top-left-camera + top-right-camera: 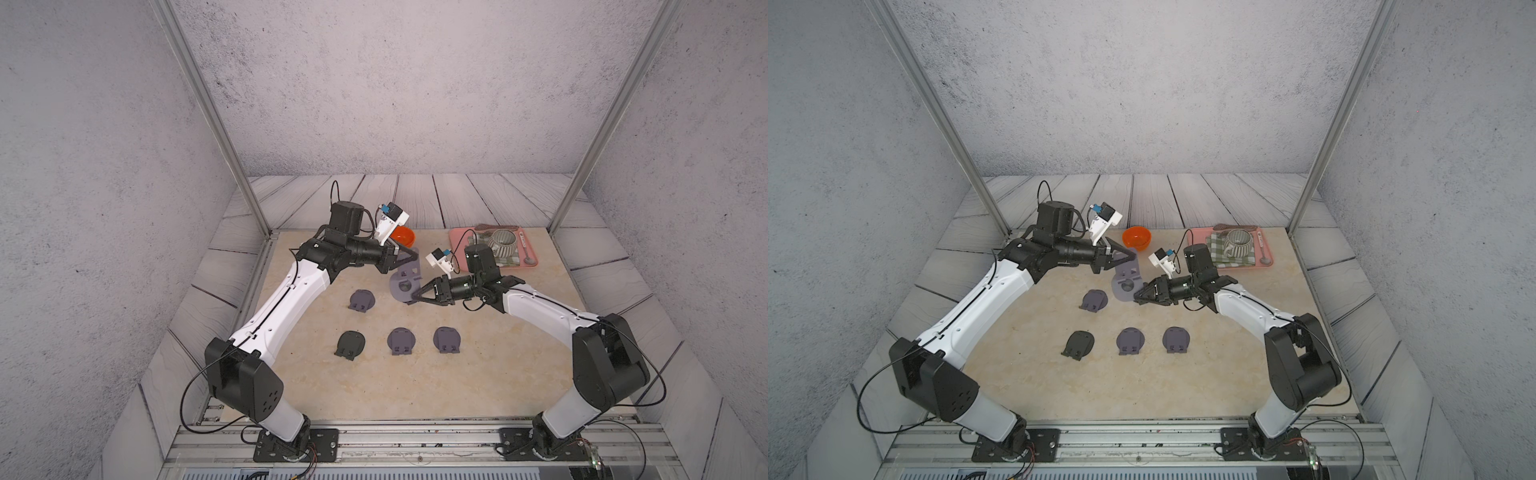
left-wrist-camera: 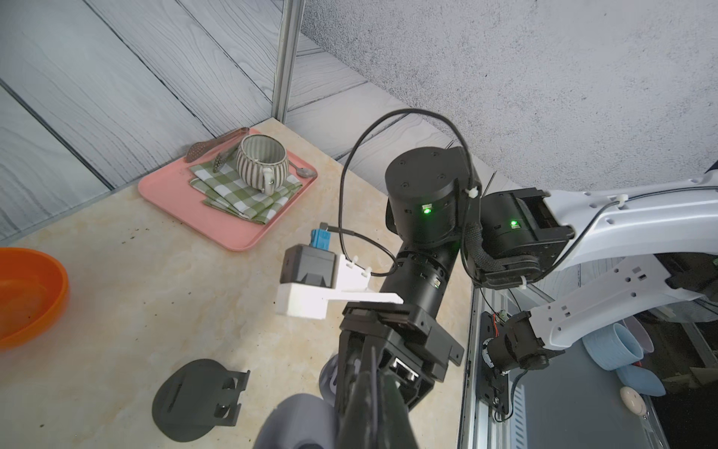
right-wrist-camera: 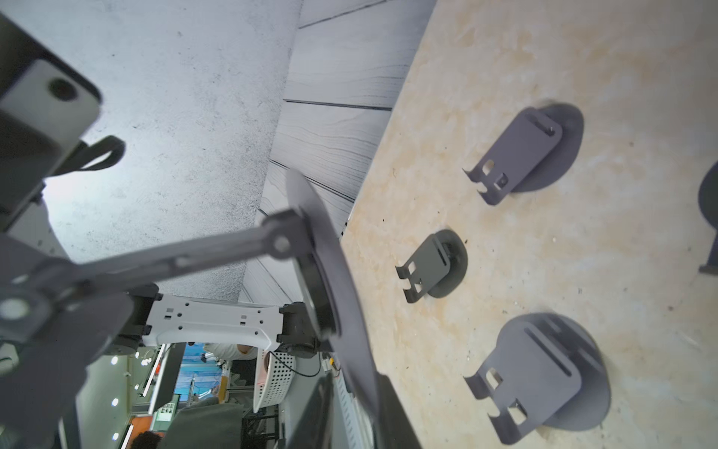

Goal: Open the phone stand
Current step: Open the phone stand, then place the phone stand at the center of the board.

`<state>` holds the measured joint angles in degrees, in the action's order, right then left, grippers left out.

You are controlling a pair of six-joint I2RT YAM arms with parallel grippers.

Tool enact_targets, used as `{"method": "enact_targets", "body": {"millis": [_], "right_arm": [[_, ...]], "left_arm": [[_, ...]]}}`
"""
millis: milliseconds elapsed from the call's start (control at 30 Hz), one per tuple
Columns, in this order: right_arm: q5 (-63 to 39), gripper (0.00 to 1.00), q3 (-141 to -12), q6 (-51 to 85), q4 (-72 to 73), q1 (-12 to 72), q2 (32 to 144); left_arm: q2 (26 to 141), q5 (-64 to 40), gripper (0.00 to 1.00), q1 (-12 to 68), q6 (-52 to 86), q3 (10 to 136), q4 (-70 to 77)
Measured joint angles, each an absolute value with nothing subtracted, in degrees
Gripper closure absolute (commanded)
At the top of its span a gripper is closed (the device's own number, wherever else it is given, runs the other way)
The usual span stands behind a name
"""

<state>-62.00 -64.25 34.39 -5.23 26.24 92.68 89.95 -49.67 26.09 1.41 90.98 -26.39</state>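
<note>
Both top views: stand (image 1: 406,277) raised above table (image 1: 415,386), part unfolded, left claw (image 1: 413,251) clamped on its top end, right claw (image 1: 415,296) narrow at base (image 1: 395,289), grip unclear, left wrist: stand blurred at closed claw, right wrist: base edge-on.

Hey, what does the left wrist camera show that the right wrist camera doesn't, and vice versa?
Only left wrist: the pink tray with a striped mug on a green checked cloth, the orange bowl, and the right arm. Only right wrist: the left arm and a white perforated basket beyond the table. Both: the held phone stand, the marble tabletop, and folded stands lying on it, one in the left wrist view, three whole ones in the right.
</note>
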Motion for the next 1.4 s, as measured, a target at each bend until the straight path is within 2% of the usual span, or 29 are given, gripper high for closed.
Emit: {"method": "enact_targets", "body": {"millis": [233,400,600,967,1167,1333,1400], "right_arm": [[-60.34,0.71,-65.08,30.94,-12.91,17.61,90.70],[-55.51,0.70,-63.26,29.93,-15.38,11.77,84.16],[-50.63,0.70,-57.43,29.82,-17.02,10.35,75.26],[-46.46,0.70,-52.71,29.87,-20.78,5.23,69.82],[-45.36,0.70,-51.86,29.74,-22.48,3.75,67.96],[-45.23,0.70,-51.03,29.82,-22.41,3.29,68.12],[-45.28,0.70,-50.92,29.91,-22.15,3.25,68.71]], "left_arm": [[91.09,-46.87,1.00,26.00,1.10,90.61,-21.96],[98.65,-49.28,1.00,26.00,4.21,93.49,-16.21],[117.30,-54.28,1.00,26.68,6.59,107.61,-14.41],[142.10,-59.99,1.00,30.70,5.54,130.78,-20.49],[151.13,-61.56,1.00,32.67,5.65,137.23,-22.11],[152.75,-64.34,1.00,33.19,6.90,138.54,-22.98],[152.83,-64.16,0.95,33.19,6.37,139.22,-23.33]]}}
